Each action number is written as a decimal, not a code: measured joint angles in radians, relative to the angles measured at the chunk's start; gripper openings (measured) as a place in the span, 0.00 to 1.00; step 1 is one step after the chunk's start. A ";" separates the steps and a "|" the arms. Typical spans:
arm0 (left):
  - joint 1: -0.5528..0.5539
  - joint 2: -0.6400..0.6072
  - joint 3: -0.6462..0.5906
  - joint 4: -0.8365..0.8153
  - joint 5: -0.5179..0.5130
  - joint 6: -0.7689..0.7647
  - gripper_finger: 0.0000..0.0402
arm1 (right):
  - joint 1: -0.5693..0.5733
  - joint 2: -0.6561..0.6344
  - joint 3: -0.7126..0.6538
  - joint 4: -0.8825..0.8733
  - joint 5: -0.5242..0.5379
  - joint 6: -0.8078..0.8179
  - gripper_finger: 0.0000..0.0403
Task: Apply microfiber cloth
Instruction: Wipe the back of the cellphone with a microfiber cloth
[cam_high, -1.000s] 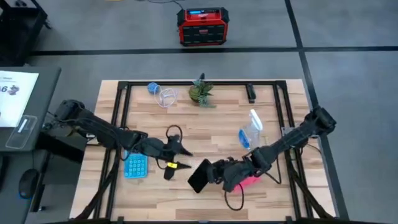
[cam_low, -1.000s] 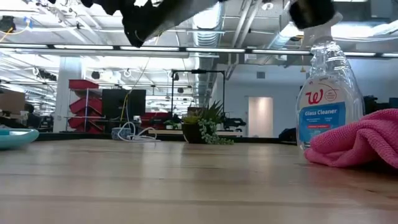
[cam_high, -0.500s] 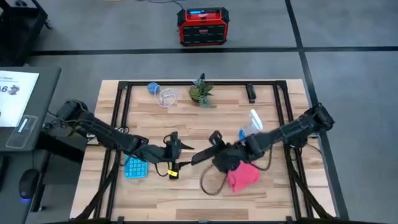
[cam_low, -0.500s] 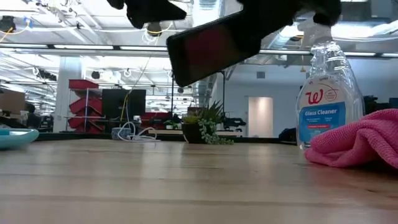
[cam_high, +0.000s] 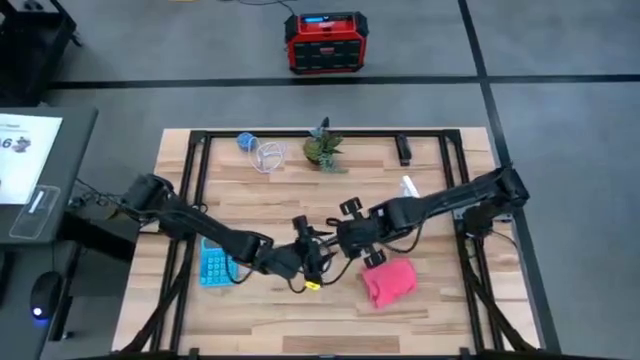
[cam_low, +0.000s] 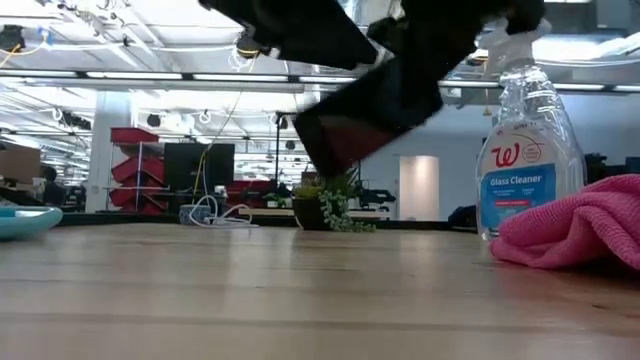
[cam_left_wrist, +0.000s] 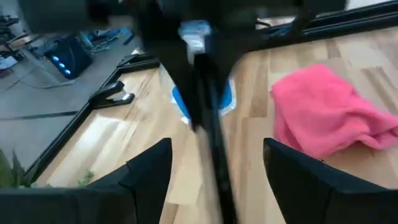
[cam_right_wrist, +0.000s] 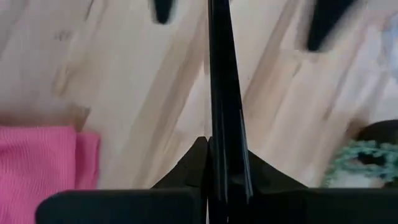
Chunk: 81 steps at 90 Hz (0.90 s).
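- Black phone (cam_right_wrist: 222, 112) is clamped edge-on in the right gripper (cam_right_wrist: 214, 158), held aloft mid-table.
- Left gripper (cam_left_wrist: 211, 168), fingers apart, faces it for a handover.
- Pink microfiber cloth (cam_high: 389, 282) lies just beside the right gripper, untouched; picking it up comes next.

grey floor (cam_high: 560, 140), red shelving (cam_low: 135, 150)

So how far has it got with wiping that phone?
Done: the right gripper has the black phone lifted off the table, clamped edge-on. In hand: the left gripper is open around the phone, as if taking it. Left: the pink microfiber cloth lies untouched on the table.
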<state>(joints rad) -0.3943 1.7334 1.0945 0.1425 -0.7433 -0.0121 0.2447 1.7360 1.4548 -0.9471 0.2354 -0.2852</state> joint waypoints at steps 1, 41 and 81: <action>0.001 0.003 0.005 -0.010 0.000 0.000 0.55 | 0.001 0.004 0.000 -0.001 0.000 0.000 0.05; 0.057 0.087 0.047 -0.134 0.164 -0.152 0.40 | 0.011 0.051 0.020 -0.002 -0.008 0.024 0.05; 0.056 0.103 0.047 -0.172 0.144 -0.228 0.05 | 0.023 0.050 0.030 0.016 -0.035 0.027 0.14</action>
<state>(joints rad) -0.3386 1.8366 1.1416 -0.0294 -0.5995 -0.2399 0.2680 1.7855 1.4849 -0.9312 0.2008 -0.2585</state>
